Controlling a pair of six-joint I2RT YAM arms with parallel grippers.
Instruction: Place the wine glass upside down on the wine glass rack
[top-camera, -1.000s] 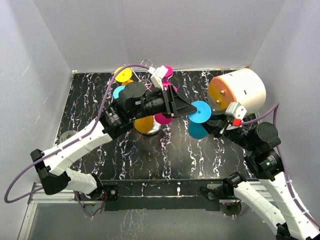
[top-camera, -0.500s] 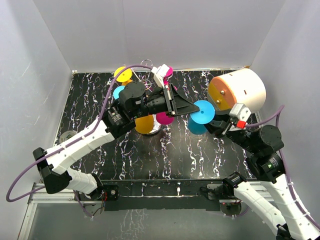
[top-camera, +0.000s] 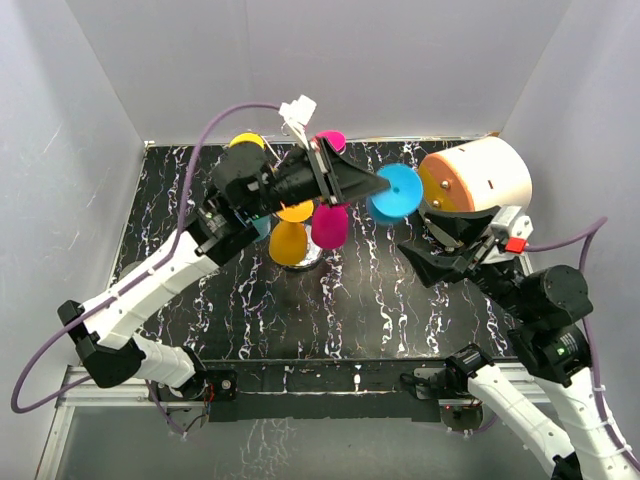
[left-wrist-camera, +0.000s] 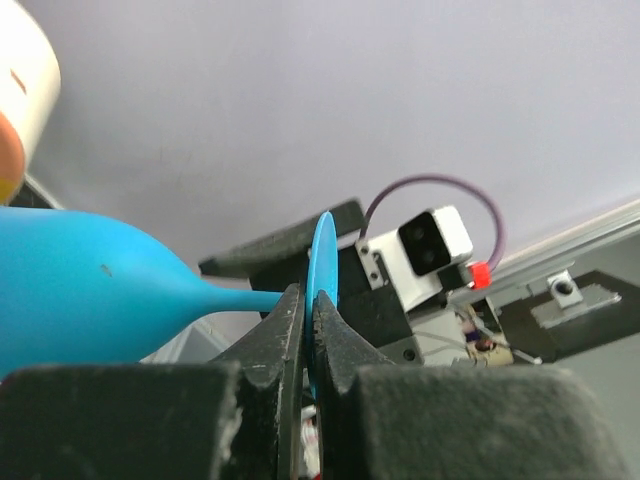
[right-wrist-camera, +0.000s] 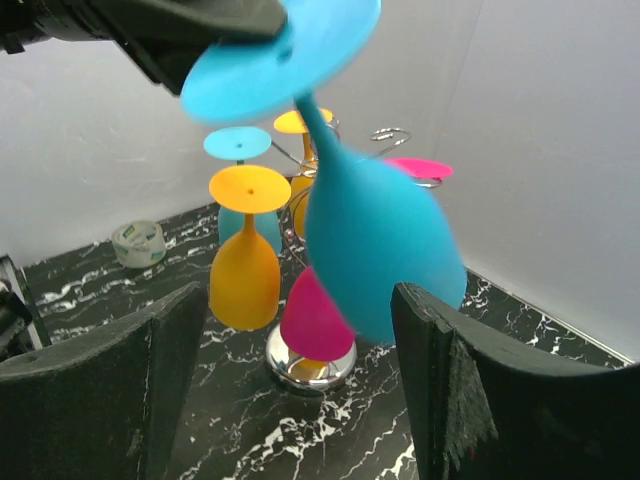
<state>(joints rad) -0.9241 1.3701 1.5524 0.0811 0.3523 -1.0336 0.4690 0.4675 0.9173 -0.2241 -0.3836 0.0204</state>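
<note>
The blue wine glass (top-camera: 397, 192) hangs in the air right of the wine glass rack (top-camera: 308, 262), foot up and bowl down, tilted. My left gripper (top-camera: 380, 185) is shut on the rim of its flat foot (left-wrist-camera: 322, 250); the blue bowl (left-wrist-camera: 80, 295) fills the left of that view. In the right wrist view the glass (right-wrist-camera: 375, 240) floats between and above my open right gripper (right-wrist-camera: 300, 400), whose fingers (right-wrist-camera: 470, 390) do not touch it. The rack's chrome base (right-wrist-camera: 310, 362) stands behind, carrying yellow (right-wrist-camera: 243, 265), magenta (right-wrist-camera: 315, 320) and blue glasses upside down.
A large white-and-orange cylinder (top-camera: 480, 180) sits at the back right, just behind my right gripper (top-camera: 445, 248). A small tape roll (right-wrist-camera: 138, 243) lies on the black marbled table (top-camera: 350, 300) at the left. White walls close in the back and sides.
My right gripper has opened and let go of the blue glass. My left gripper has closed on the glass's foot and lifted it up and back.
</note>
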